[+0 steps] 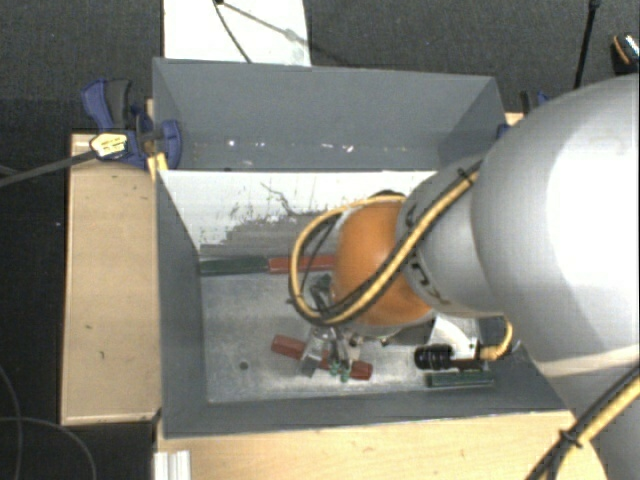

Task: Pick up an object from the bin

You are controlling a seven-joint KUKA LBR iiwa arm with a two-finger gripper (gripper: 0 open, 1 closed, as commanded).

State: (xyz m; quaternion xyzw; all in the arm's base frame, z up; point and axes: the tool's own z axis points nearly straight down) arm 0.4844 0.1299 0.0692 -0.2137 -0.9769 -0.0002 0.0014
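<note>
Reaching step, I'd say: the tool (335, 356) is low in the bin (182, 318) by a red block (288, 347). Open or closed, I cannot tell; next needs a sure grip

Glare on bin (250, 203) back wall; arm (560, 218) lit bright w/ shadow under it; bg dim.

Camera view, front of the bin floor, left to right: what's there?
Red-brown block → gripper → black cylinder. I left out the small red piece because it overlaps the gripper.
</note>
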